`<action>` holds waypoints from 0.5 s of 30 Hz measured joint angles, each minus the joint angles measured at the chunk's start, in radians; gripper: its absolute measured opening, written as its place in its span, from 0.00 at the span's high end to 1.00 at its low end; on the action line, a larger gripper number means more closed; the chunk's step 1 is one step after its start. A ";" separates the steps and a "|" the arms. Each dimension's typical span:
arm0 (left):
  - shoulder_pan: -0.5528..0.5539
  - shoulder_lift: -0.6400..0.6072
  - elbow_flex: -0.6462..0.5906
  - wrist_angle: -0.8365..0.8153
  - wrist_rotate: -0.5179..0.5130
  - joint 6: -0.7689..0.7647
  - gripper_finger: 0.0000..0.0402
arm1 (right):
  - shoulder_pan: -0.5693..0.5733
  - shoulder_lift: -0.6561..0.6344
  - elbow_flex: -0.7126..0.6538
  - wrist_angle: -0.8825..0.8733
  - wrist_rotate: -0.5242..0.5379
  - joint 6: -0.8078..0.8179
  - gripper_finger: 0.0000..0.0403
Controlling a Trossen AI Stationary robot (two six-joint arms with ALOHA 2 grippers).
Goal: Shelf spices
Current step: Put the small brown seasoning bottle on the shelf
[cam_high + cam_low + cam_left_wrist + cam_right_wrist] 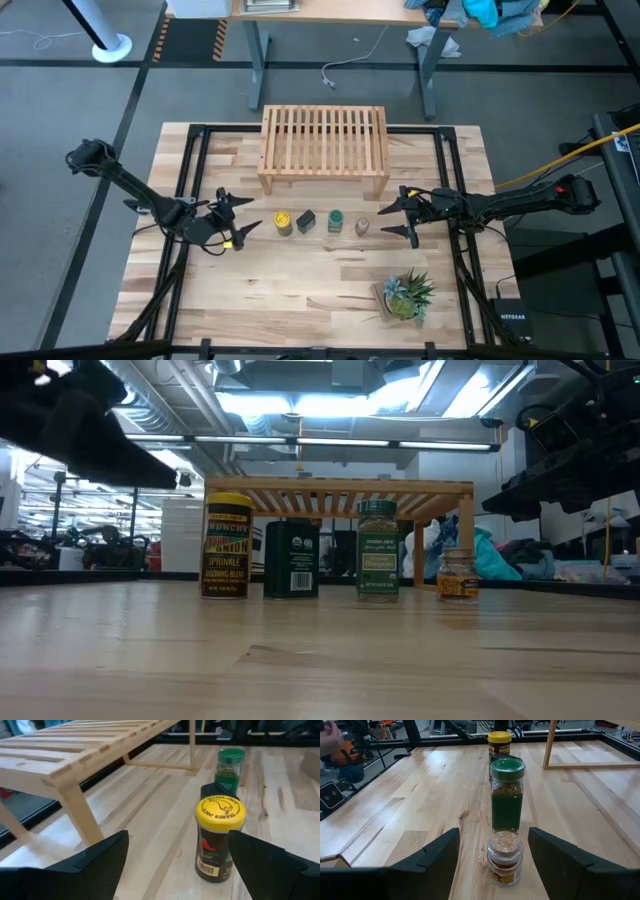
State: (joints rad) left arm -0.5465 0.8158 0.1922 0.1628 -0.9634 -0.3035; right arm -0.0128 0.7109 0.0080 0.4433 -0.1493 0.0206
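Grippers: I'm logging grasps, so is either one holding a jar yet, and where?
Nothing is held. The left gripper is open beside the yellow-lidded jar; the right gripper is open near the tiny jar.

We see a butcher-block tabletop (pixel 300 280) of pale wood strips, bordered by a black metal frame (pixel 190 160). A small potted green plant (pixel 407 295) stands on the tabletop near its front right corner. Beyond the tabletop we see a grey floor and a second wooden desk (pixel 330 10) on grey legs. A loose cable (pixel 345 65) lies on the floor beneath that desk. A white round stand base (pixel 112 46) sits at far left.
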 joint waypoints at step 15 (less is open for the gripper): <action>0.200 0.000 -0.182 0.517 0.351 0.337 0.17 | 0.000 0.000 0.000 0.000 0.000 0.000 0.40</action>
State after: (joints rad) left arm -0.3461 0.8162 0.0097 0.6802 -0.6121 0.0338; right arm -0.0132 0.7109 0.0082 0.4435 -0.1493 0.0207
